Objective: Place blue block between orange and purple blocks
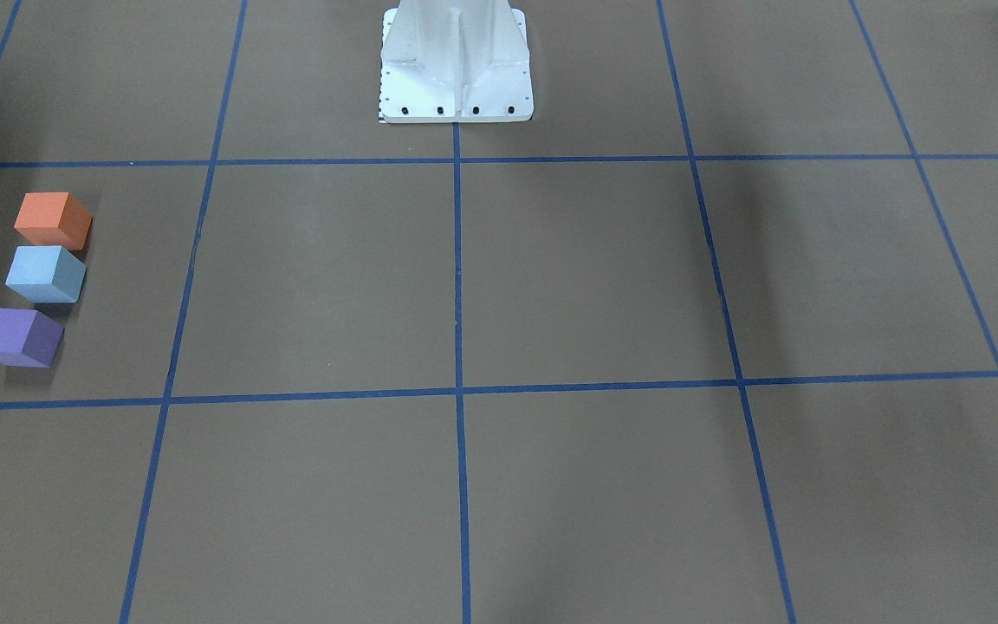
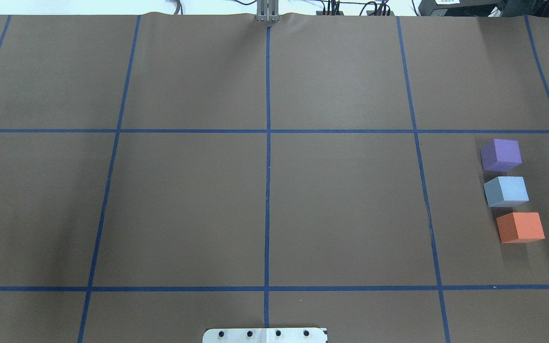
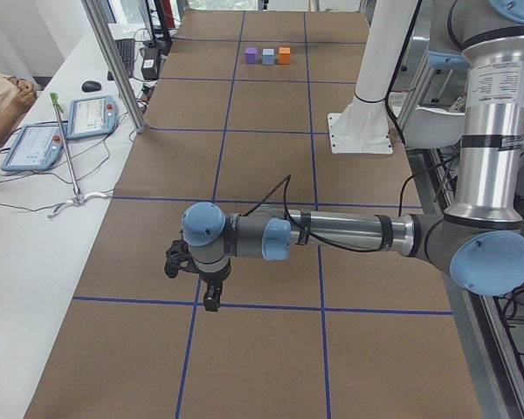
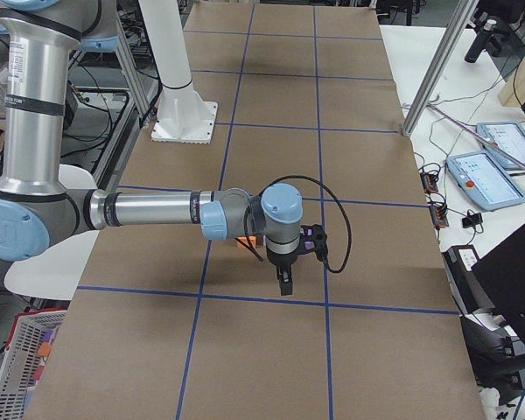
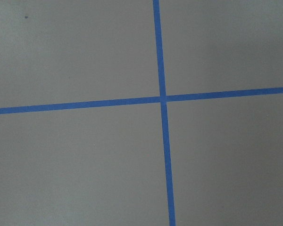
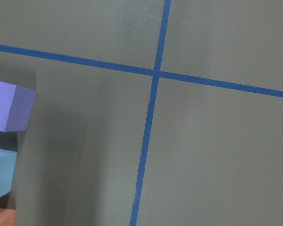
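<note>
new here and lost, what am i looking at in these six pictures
It is a robot with two arms and a white base, at a brown table marked with blue tape. Two pictures look down from front and behind, two from the table's ends, two from wrist cameras. An orange block, blue block and purple block sit in a row, blue in the middle. The left gripper and right gripper hang over the table; no block is held.

**Robotics lab, rigged for trials**

Industrial robot arms (image 3: pixel 349 231) reach over a desk (image 2: pixel 341 209) papered brown and gridded with blue tape (image 2: pixel 268 190), with a white bolted pedestal (image 1: pixel 456 69) at its edge. Teach pendants (image 3: pixel 92 116) and loose cables (image 4: pixel 437 188) lie on white side benches (image 3: pixel 26 236). Aluminium frame posts (image 3: pixel 113 61) stand alongside.
</note>
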